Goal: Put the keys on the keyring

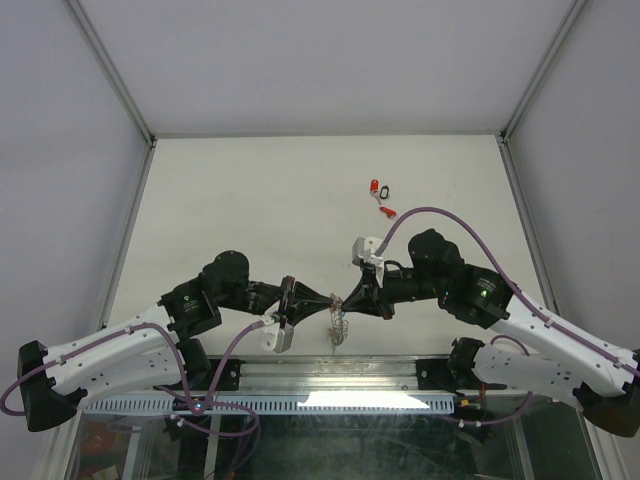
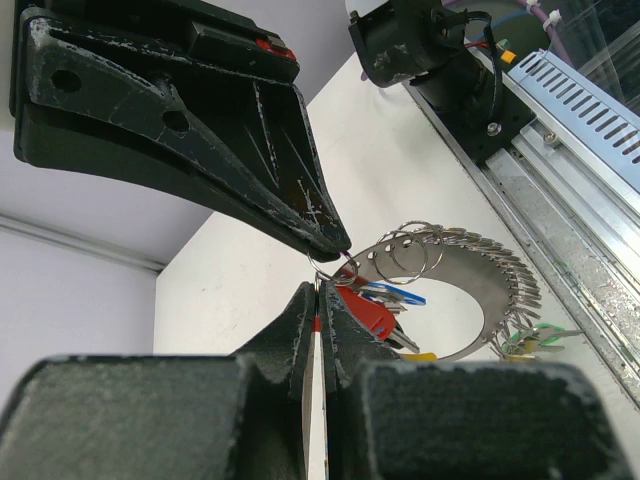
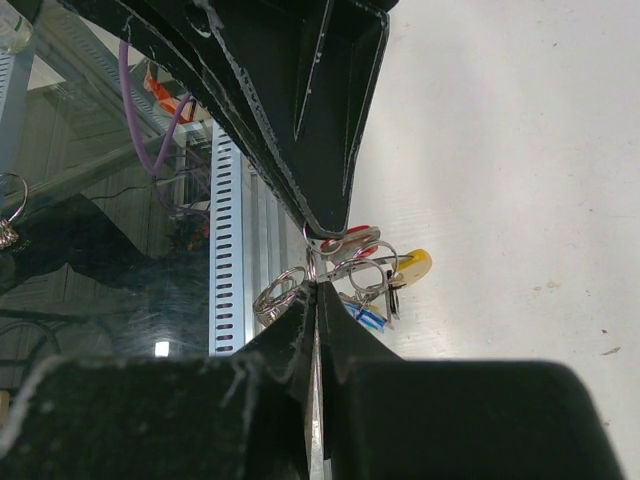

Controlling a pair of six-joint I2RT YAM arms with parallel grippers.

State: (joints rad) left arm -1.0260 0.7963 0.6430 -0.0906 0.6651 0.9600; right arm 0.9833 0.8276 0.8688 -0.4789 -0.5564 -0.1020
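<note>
Two robot arms meet tip to tip over the near edge of the bench, the left pincer and right pincer both clamped shut on the keyring, which hangs between them well above the surface. Each pincer bites where the small wire rings crowd together. Which ring each one has cannot be told, but the opposed grips look meant to steady the bunch and perhaps pry a loop apart for threading. The silvery chain-like part curves away below the tips, a yellow-tagged key near the pinch. A red-tagged key and a blue-tagged key hang close to the pinch, and a green-tagged key dangles at the far end. The loose keys, red and dark tags among them, lie well apart near the middle of the bench, so the job appears only partly done
</note>
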